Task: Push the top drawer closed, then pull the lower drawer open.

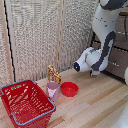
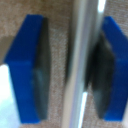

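Note:
In the wrist view a thin silver bar handle point(image 2: 80, 60) runs between my gripper's point(image 2: 70, 65) two blue fingers point(image 2: 27, 65), against a dark-brown wood front. The bar lies close to one pad, and a gap shows on the other side. The gripper stands open around the handle. In the exterior view my arm point(image 1: 102, 47) reaches down to the low part of the dark-brown dresser, at the lower drawer point(image 1: 118, 62) on the exterior view's right. The hand covers the handle there. The arm hides most of the higher fronts, and I cannot tell how the top drawer stands.
A red plastic basket point(image 1: 27, 102) stands at the exterior view's lower left on the wooden floor point(image 1: 95, 105). Beside it are a pink cup point(image 1: 53, 90), a red bowl point(image 1: 69, 89) and a yellow-brown packet point(image 1: 53, 75). A woven screen point(image 1: 45, 35) closes the back.

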Robot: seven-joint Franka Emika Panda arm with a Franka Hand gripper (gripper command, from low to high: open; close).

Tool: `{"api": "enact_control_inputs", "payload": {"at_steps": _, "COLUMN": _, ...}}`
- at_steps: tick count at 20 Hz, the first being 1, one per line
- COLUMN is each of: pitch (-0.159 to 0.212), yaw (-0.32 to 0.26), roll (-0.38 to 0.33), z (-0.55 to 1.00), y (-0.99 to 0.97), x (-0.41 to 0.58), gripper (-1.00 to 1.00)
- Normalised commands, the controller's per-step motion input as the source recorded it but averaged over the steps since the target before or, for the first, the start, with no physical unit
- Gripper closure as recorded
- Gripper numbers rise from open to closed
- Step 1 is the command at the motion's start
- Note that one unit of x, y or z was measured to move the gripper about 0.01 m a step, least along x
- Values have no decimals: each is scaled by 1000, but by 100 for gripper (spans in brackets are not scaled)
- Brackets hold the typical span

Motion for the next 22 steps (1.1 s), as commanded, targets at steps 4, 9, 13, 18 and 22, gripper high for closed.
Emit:
{"api": "enact_control_inputs", "payload": {"at_steps": 4, "pitch": -3, "yaw": 35, "roll": 71, "z": -125, "y": 639, "x": 49, "gripper": 100}}
{"api": "enact_control_inputs", "payload": {"at_steps": 9, "pitch": -40, "yaw": 46, "roll": 78, "z": -310, "y": 814, "x": 5, "gripper": 100}}
{"api": "enact_control_inputs", "payload": {"at_steps": 13, "pitch": -45, "yaw": 45, "roll": 54, "z": -504, "y": 882, "x": 35, "gripper": 100}}
{"api": "enact_control_inputs", "payload": {"at_steps": 18, "pitch": -39, "yaw": 39, "roll": 63, "z": -504, "y": 852, "x": 79, "gripper": 100}}
{"api": "enact_control_inputs", "payload": {"at_steps": 22, "pitch": -12, "yaw": 60, "roll": 69, "z": -555, "y": 636, "x": 94, "gripper": 100}}
